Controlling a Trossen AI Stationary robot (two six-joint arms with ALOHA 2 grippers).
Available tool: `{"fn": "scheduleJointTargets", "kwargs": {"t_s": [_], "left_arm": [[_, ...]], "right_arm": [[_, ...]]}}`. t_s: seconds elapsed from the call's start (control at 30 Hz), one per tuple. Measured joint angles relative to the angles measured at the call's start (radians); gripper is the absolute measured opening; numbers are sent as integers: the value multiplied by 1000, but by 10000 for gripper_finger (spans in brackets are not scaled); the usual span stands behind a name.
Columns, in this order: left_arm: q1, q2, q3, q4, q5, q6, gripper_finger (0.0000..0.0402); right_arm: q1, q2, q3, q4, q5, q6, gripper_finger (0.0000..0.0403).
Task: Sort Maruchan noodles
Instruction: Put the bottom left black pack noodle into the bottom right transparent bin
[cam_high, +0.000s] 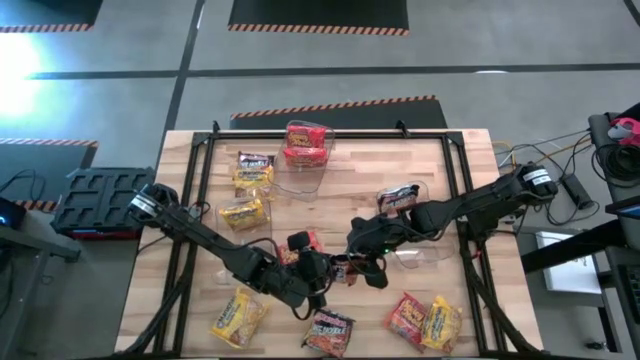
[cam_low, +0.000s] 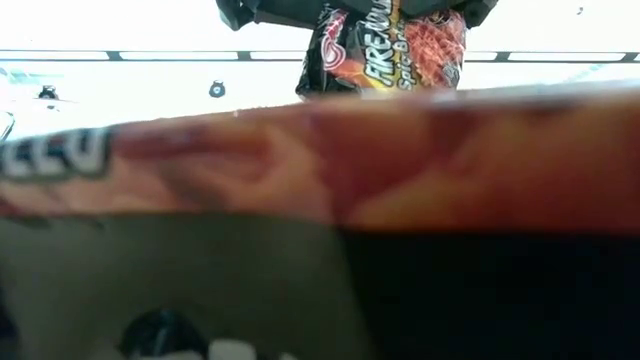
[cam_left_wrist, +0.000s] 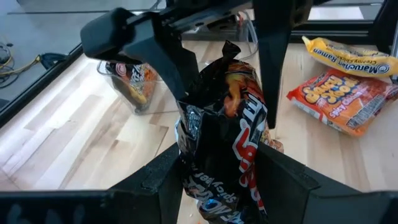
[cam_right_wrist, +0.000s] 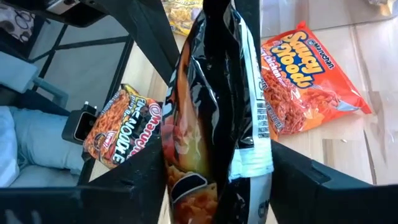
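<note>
the low view is nearly all blocked by a blurred red packet (cam_low: 330, 160) pressed up against the lens, so only the top of the lifted black packet (cam_low: 385, 45) peeks over it. that black packet (cam_left_wrist: 221, 130) hangs between the two claws above the middle of the wooden table (cam_high: 200, 290), and in the high view the arms cover most of it. the left gripper (cam_left_wrist: 217, 180) has both fingers clamped on one end; the right gripper (cam_right_wrist: 217, 180) has its fingers against the other end (cam_right_wrist: 211, 112), probably pinching, though how tightly is hard to say. beside the black packet lie an orange packet (cam_right_wrist: 305, 81) and a dark fire-noodle packet (cam_right_wrist: 121, 127). farther off, a clear bin (cam_high: 303, 165) holds red packets (cam_high: 305, 142), with yellow packets (cam_high: 247, 212) near it.
</note>
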Motion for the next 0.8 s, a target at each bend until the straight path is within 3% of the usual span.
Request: {"fn": "scheduleJointTargets", "kwargs": {"t_s": [0.33, 0.5, 0.8], "left_arm": [[0, 0, 0, 20, 4, 1, 159], [0, 0, 0, 30, 43, -41, 163], [1, -2, 3, 26, 77, -54, 215]], "right_arm": [[0, 0, 0, 0, -45, 0, 134], [0, 0, 0, 1, -52, -2, 126], [-24, -25, 0, -45, -60, 17, 124]]}}
